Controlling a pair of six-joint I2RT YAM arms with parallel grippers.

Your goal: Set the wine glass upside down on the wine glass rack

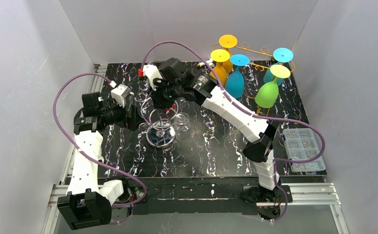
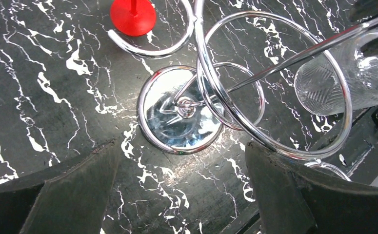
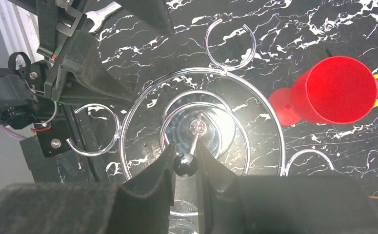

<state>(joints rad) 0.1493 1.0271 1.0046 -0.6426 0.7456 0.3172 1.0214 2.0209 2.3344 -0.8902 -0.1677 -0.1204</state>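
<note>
The chrome wine glass rack [image 1: 160,139] stands left of the table's middle, with its round base [image 2: 177,117] and spiral rings [image 3: 202,70] in both wrist views. My right gripper [image 1: 169,100] hovers over the rack, shut on its top ball. A clear wine glass stands beside the large ring. In the right wrist view the narrow fingers [image 3: 185,146] frame the rack's black top ball, with the glass [image 3: 183,217] below. My left gripper [image 1: 137,117] is well above the table beside the rack's left, open [image 2: 182,146] and holding nothing.
A red wine glass [image 3: 340,90] stands on the table just past the rack; its foot [image 2: 133,17] shows. Several coloured glasses [image 1: 267,92] hang on an orange rack at the back right. A clear parts box [image 1: 301,148] sits at the right edge.
</note>
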